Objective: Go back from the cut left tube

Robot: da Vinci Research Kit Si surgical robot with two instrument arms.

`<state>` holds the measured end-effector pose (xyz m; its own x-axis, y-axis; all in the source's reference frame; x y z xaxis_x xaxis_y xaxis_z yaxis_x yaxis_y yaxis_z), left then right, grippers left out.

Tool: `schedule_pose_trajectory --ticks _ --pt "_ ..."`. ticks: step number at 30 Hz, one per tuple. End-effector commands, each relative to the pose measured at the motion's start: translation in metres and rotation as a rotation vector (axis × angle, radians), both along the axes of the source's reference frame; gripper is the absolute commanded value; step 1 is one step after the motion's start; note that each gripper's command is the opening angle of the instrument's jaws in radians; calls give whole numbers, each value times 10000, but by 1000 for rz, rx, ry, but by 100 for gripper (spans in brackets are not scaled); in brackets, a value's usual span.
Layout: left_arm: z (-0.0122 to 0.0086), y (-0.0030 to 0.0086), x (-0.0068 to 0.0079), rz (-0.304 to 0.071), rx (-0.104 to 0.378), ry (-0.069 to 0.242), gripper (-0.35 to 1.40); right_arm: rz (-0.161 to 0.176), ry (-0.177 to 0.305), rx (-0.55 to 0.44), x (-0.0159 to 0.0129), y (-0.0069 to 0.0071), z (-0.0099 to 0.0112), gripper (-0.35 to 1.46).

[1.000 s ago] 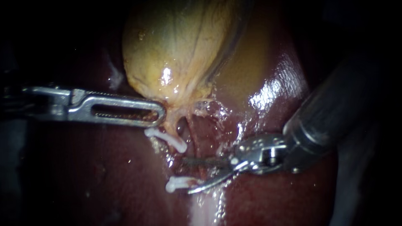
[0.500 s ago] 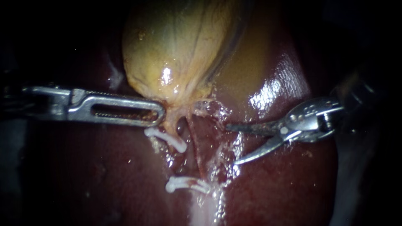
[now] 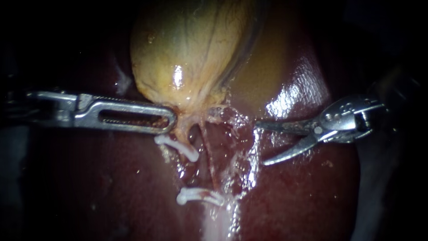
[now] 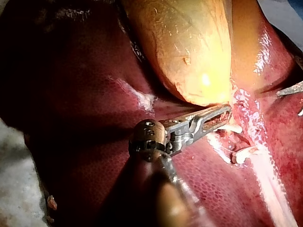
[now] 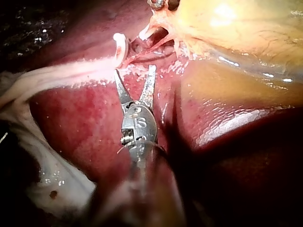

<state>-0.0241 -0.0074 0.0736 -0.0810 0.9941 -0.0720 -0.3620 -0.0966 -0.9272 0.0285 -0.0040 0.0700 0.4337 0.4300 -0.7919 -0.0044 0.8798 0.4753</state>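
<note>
**Change since the earlier frames.** Our right instrument [image 3: 262,144] has drawn back toward the right of the endoscope view. It was at the cut site beside the lower clip [image 3: 196,195] and now lies over the glistening liver [image 3: 111,178], apart from both clips. Our left instrument [image 3: 172,121] has not shifted against the tissue.

**State of the instruments.** The right jaws stand open in a clear V and hold nothing. The upper blade is dark and soiled. The left jaws are closed on the neck of the gallbladder [image 3: 191,53] and hold it to the left.

**Position of the task's thing.** The cut left tube [image 3: 182,135] lies to the left of the right jaws, and its ends sit between the upper clip [image 3: 177,148] and the lower clip. Its long axis runs down from the gallbladder neck, roughly crosswise to the right shaft. A thin second tube [image 3: 209,160] lies between the cut and the right jaws and appears intact.

**Room for the move.** In our judgement the retreat runs along the right shaft's own line, away from the tubes. That path is open liver surface with nothing in the way. The right wrist view confirms bare liver under the right jaws [image 5: 134,69], with the clips ahead of them.
</note>
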Motion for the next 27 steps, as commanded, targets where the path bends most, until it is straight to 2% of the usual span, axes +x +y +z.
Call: schedule_pose_trajectory --ticks 1,5,8,13,19,27 --pt "1 -1 -3 -2 -2 2 -35 0 0 0 0 0 0 143" --pt "12 -3 -15 -6 -7 10 -35 2 3 0 -2 1 0 143" --pt "22 -3 -25 -3 -3 32 -35 1 3 1 -4 1 0 143" --pt "33 -2 -36 4 -2 38 -35 1 3 1 -5 2 -1 143" --pt "42 -4 -41 15 -1 39 -35 3 5 1 -5 2 -1 143" --pt "42 -5 -41 15 -1 40 -35 3 5 1 -5 2 -1 143"
